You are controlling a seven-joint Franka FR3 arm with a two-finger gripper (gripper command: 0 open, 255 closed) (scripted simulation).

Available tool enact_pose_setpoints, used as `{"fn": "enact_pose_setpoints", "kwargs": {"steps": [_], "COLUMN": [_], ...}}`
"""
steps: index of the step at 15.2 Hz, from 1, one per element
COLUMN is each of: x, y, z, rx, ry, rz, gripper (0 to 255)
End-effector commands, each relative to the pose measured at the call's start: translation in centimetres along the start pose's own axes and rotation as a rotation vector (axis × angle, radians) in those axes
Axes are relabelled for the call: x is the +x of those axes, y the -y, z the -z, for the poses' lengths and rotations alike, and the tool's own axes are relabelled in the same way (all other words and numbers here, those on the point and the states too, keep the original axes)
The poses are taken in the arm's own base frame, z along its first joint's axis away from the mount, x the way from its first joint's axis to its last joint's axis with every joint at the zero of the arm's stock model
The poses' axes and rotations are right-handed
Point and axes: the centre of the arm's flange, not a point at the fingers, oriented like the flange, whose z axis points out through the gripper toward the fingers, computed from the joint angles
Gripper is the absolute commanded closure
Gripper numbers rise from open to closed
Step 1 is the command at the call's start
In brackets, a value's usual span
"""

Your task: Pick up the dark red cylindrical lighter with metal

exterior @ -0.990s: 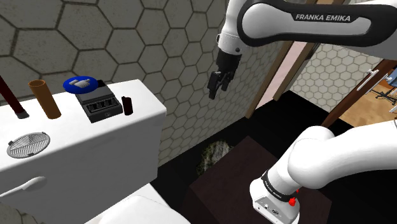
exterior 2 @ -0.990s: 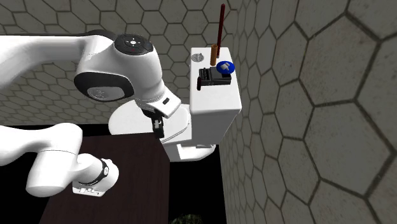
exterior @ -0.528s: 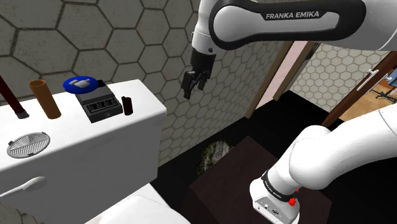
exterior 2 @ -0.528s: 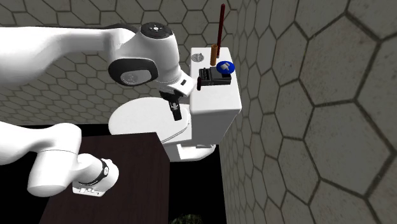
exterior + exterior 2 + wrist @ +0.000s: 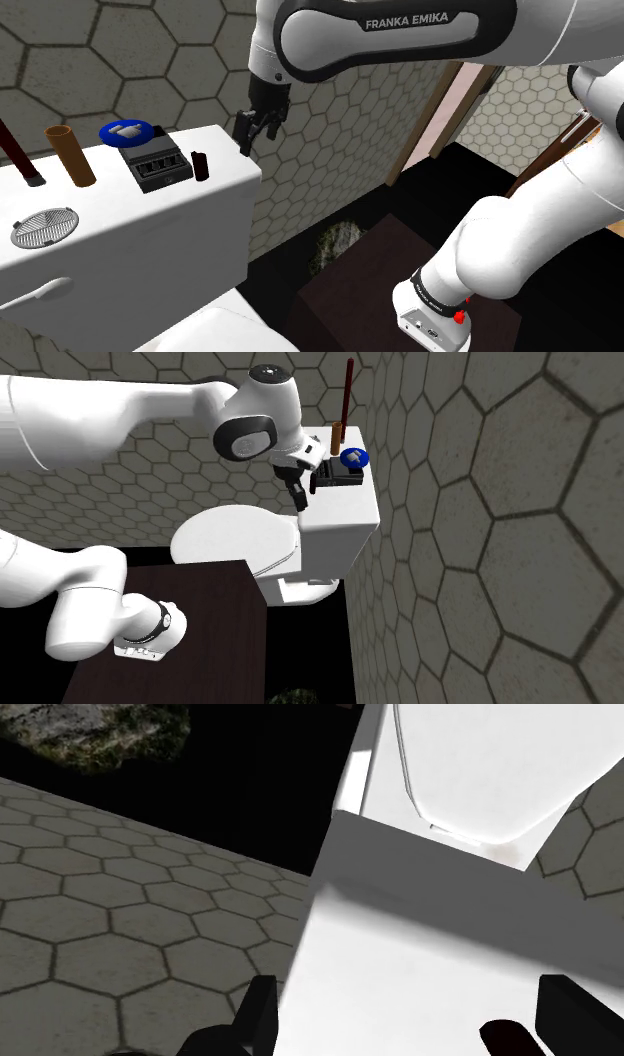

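The lighter (image 5: 201,166) is a short dark red cylinder standing upright on the white toilet tank lid (image 5: 150,225), just beside a black box (image 5: 155,166). My black gripper (image 5: 246,139) hangs over the tank's right-hand edge in the shoulder view, a short way right of the lighter and slightly above it. In the wrist view the gripper (image 5: 415,1026) is open, its fingers wide apart over the white lid, with the lighter's dark red top (image 5: 508,1039) just inside one finger. The second exterior view shows the gripper (image 5: 298,502) at the tank's near corner.
The lid also carries a blue dish (image 5: 125,131), a brown tube (image 5: 70,155), a dark red stick (image 5: 20,155) and a round mesh strainer (image 5: 44,227). The toilet seat cover (image 5: 235,537) lies below. The hexagon-tiled wall rises close behind, and the dark stand (image 5: 385,275) is lower right.
The arm has swung toward the shoulder view's left, carrying the gripper from open air beside the wall to the tank's edge near the lighter. The fingers stay open.
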Motion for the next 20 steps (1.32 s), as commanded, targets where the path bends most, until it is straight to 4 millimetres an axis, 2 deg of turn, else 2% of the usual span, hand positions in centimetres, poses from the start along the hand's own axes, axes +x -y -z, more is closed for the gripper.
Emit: {"fn": "enact_pose_setpoints", "kwargs": {"steps": [1,8,9,16,18,19,20], "x": [1.6,7.1,7.4,7.1,7.1,7.0,7.0], "y": [1.7,8.1,8.5,8.3,8.3,8.2,8.2], "z": [-0.6,-1.3,-1.4,-5.3,-5.3,-5.3,-5.3], "rx": [0.002,0.006,0.006,0.006,0.006,0.006,0.006], "ry": [-0.018,-0.078,-0.081,-0.081,-0.081,-0.081,-0.081], "rz": [0.019,0.086,0.09,0.09,0.09,0.09,0.09], "gripper": [0,0,0,0,0,255,255]}}
